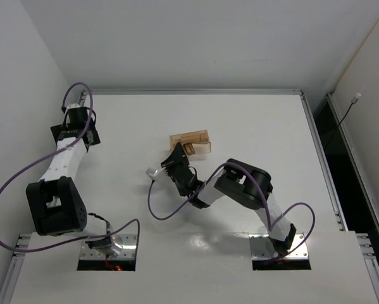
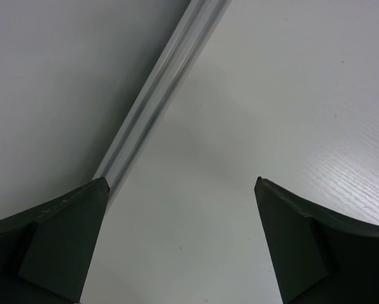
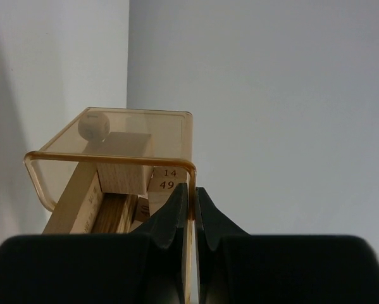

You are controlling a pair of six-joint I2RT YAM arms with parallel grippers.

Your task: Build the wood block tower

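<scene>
The wood blocks (image 3: 121,168) lie loose inside a translucent amber box (image 1: 200,140) near the middle of the table (image 1: 265,126), a little toward its far side. They form no stack. In the right wrist view a long bar (image 3: 74,204) runs lengthwise away from the camera along the box's left wall. A stubbier block sits crosswise beyond it, and a block printed with numbers (image 3: 167,180) stands just beside the clamped wall. A small pale round thing (image 3: 94,125) rests at the far end. From above, the box's long axis runs left to right, its right end slightly farther.

The right pincer (image 3: 189,193) is pressed together on a thin side wall of the box, seen edge-on between its fingers. The right arm reaches from its base at the near right, elbow folded, with the wrist pointing far-left into the box's near-left corner. Whether the box rests on the table or is lifted, I cannot tell.

The left pincer (image 2: 183,183) stands wide apart, holding nothing. The left arm is stretched toward the far-left corner, well apart from the box, just beside the metal rail (image 2: 157,104) that edges the table.

Bare table surrounds the box on its far, left and right sides — walls close the scene at the far and left.
</scene>
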